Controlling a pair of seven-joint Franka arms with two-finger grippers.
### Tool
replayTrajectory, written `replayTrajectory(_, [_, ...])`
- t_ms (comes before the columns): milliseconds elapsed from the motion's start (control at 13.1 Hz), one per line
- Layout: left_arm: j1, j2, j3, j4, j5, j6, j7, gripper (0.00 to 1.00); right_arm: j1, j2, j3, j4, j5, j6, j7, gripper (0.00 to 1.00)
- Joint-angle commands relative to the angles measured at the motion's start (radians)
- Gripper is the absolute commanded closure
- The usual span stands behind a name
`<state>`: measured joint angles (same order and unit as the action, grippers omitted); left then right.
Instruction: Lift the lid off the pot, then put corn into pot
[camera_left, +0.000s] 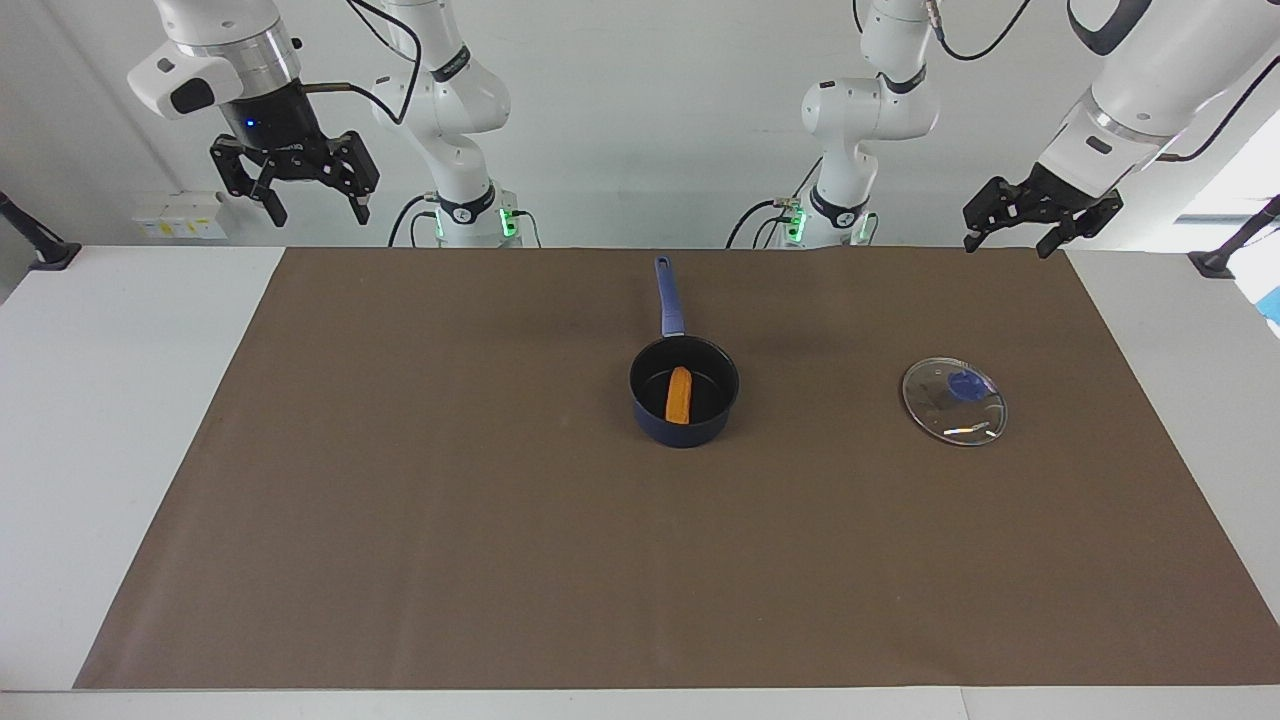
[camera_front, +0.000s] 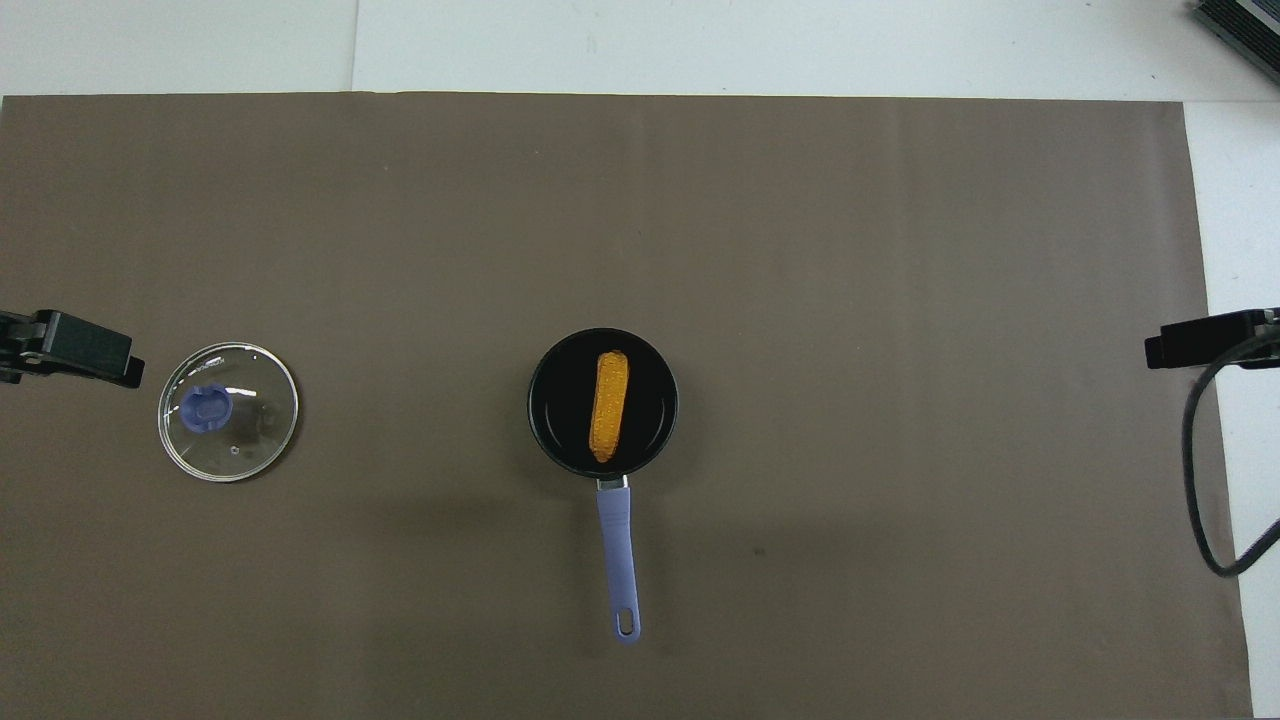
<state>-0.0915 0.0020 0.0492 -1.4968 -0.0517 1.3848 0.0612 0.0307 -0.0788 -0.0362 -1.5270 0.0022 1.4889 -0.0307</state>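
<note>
Fingers of both the left gripper (camera_left: 1008, 236) and right gripper (camera_left: 315, 205) hang spread and empty, well apart from the corn (camera_left: 680, 395) in the pot (camera_left: 684, 412). Lid (camera_left: 954, 401) rests on the bench (camera_left: 400, 500) toward the left arm's end.

We see the lid (camera_left: 954, 401) as clear glass, glossy, with bright glints and a thin metal rim, its knob a smooth blue plastic; the pot (camera_left: 684, 390) has a dark blue outer wall with a slight sheen, a matt black inside, and a smooth blue handle that looks like plastic; the corn (camera_left: 679, 395) in it is yellow-orange with a bumpy, rough surface; the brown mat (camera_left: 400, 480) is matt, flat and paper-like; the table (camera_left: 100, 400) is smooth white.
</note>
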Motion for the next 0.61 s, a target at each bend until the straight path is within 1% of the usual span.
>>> replayTrajectory(0, [-0.004, 0.007, 0.003, 0.023, 0.009, -0.018, 0.006, 0.00, -0.015, -0.029, 0.007, -0.035, -0.005, -0.009, -0.028, 0.00])
replayTrajectory(536, [-0.005, 0.003, 0.001, 0.013, 0.007, -0.015, 0.009, 0.00, -0.015, -0.029, 0.007, -0.035, -0.004, -0.010, -0.028, 0.00])
